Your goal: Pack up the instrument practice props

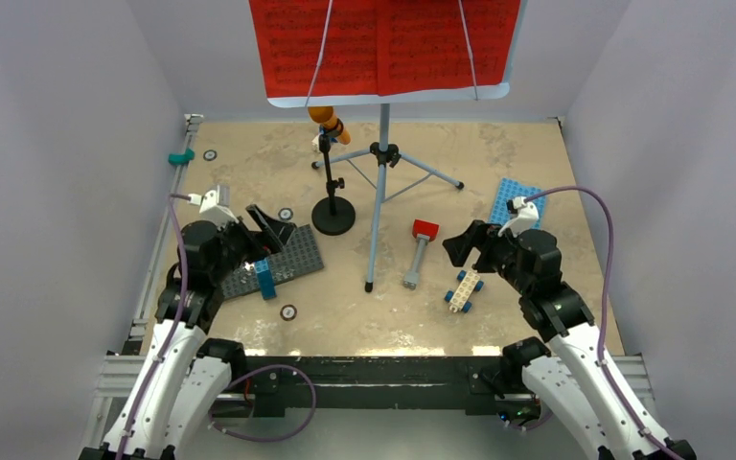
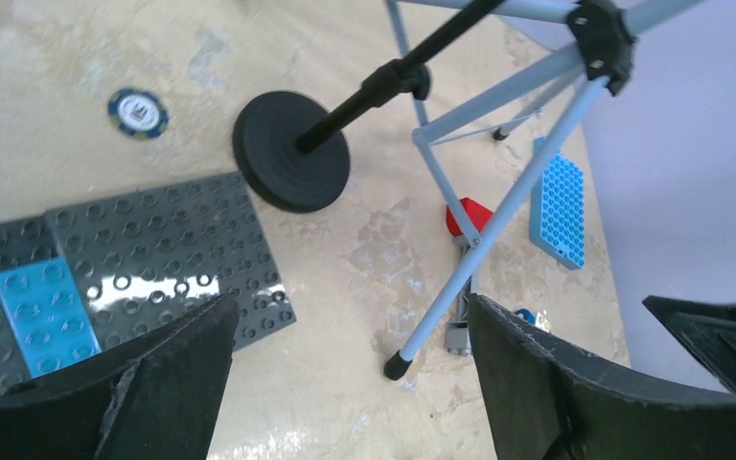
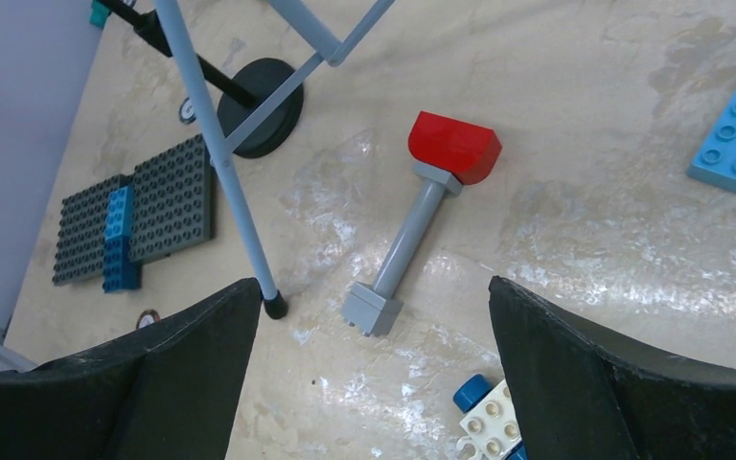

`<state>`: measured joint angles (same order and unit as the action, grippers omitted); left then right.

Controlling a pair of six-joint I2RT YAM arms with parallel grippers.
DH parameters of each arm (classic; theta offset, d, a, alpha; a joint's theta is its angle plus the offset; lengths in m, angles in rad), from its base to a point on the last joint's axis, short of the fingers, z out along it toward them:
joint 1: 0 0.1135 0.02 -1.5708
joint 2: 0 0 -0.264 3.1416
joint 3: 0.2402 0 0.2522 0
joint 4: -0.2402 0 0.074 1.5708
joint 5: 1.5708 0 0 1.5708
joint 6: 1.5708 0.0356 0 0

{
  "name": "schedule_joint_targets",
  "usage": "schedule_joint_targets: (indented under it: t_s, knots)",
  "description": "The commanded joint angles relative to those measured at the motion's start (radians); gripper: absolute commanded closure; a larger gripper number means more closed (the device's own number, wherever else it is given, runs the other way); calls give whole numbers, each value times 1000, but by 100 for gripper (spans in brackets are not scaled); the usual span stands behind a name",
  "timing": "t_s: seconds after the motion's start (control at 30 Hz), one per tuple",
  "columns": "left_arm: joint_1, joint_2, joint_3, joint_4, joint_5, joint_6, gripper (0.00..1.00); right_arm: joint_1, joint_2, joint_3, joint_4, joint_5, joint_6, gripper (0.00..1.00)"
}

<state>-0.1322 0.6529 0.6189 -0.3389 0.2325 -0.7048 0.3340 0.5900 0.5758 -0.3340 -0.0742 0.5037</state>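
Left gripper (image 1: pixel 270 227) hangs with jaws spread wide and empty — the small black mic stand (image 1: pixel 333 217) sits just ahead of it, pole upright, orange microphone (image 1: pixel 329 119) on top — nearer it than the right gripper (image 1: pixel 467 244), likewise wide, beyond the music stand (image 1: pixel 379 192).

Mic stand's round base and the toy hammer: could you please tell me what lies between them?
One leg of the music stand's tripod comes down to the table between the mic stand's base and the hammer; the top view shows it best.
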Motion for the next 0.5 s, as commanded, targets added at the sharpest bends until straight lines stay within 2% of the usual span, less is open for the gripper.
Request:
schedule_joint_targets:
  t_s: [0.0, 0.17, 0.3, 0.47]
  knots:
    - [-69, -62, -50, 220, 29, 101, 4, 8, -3, 26, 55, -103, -52, 7]
    - [-161, -52, -70, 291, -64, 230, 4, 12, -18, -1, 78, -133, -40, 7]
    - [-205, -39, -156, 589, -75, 367, 5, 13, 1, -29, 100, -160, -28, 8]
    - [-205, 176, -115, 771, -113, 426, 6, 14, 48, -35, 128, -202, -11, 9]
